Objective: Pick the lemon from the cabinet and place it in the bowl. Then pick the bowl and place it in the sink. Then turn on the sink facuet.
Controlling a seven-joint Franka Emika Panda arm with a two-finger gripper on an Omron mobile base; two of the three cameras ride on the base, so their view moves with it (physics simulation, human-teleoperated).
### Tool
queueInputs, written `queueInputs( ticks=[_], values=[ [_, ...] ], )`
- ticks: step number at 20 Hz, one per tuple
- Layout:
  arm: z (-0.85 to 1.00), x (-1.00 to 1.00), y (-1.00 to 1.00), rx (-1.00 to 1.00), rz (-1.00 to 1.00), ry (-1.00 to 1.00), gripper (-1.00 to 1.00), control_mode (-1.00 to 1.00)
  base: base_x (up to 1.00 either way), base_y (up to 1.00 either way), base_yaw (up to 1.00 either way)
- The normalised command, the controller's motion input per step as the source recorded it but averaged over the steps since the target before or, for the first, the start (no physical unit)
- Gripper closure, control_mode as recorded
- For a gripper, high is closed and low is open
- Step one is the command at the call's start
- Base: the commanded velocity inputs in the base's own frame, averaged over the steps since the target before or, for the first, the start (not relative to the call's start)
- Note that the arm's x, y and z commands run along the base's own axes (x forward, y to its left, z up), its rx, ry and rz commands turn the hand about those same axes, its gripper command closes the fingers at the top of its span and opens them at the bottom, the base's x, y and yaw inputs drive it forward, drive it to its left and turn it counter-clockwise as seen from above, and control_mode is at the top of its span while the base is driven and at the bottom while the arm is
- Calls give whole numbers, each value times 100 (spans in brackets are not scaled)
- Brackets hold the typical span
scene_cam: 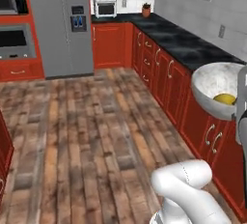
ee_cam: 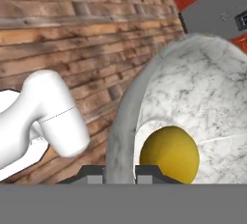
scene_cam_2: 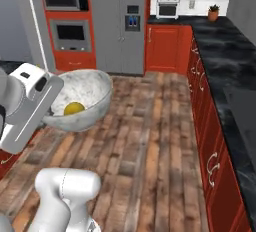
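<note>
The white marbled bowl [scene_cam: 212, 85] hangs in the air, tilted, above the wooden floor beside the counter. The yellow lemon [scene_cam: 224, 98] lies inside it, against the lower wall. My gripper [ee_cam: 120, 174] is shut on the bowl's rim [ee_cam: 118, 136], one fingertip inside and one outside. From the right base view, the bowl [scene_cam_2: 85, 96] with the lemon [scene_cam_2: 74, 108] sits at the left, the hand [scene_cam_2: 30, 108] clamped on its near edge. A darker recess in the counter at the far right looks like the sink [scene_cam_2: 242, 113]. The cabinet and the sink facuet are out of view.
A black counter [scene_cam: 193, 44] over red base cabinets [scene_cam: 164, 73] runs along the right. A grey fridge [scene_cam: 60, 25], a toaster oven [scene_cam: 104, 5] and a potted plant [scene_cam: 146, 10] stand at the back. Wall ovens [scene_cam_2: 70, 16] are at the left. Wooden floor [scene_cam: 87, 121] lies open.
</note>
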Motion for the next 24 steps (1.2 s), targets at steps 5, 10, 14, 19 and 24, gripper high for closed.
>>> queueInputs(
  ticks=[5, 10, 14, 19, 24],
  values=[
    [0, 0, 0, 0, 0, 0, 100, 100, 27, -1, -71],
    [0, 0, 0, 0, 0, 0, 100, 100, 2, 0, -79],
    [0, 0, 0, 0, 0, 0, 100, 100, 12, 0, -80],
    [0, 0, 0, 0, 0, 0, 100, 100, 27, 4, -78],
    [0, 0, 0, 0, 0, 0, 100, 100, 24, 35, -69]
  ],
)
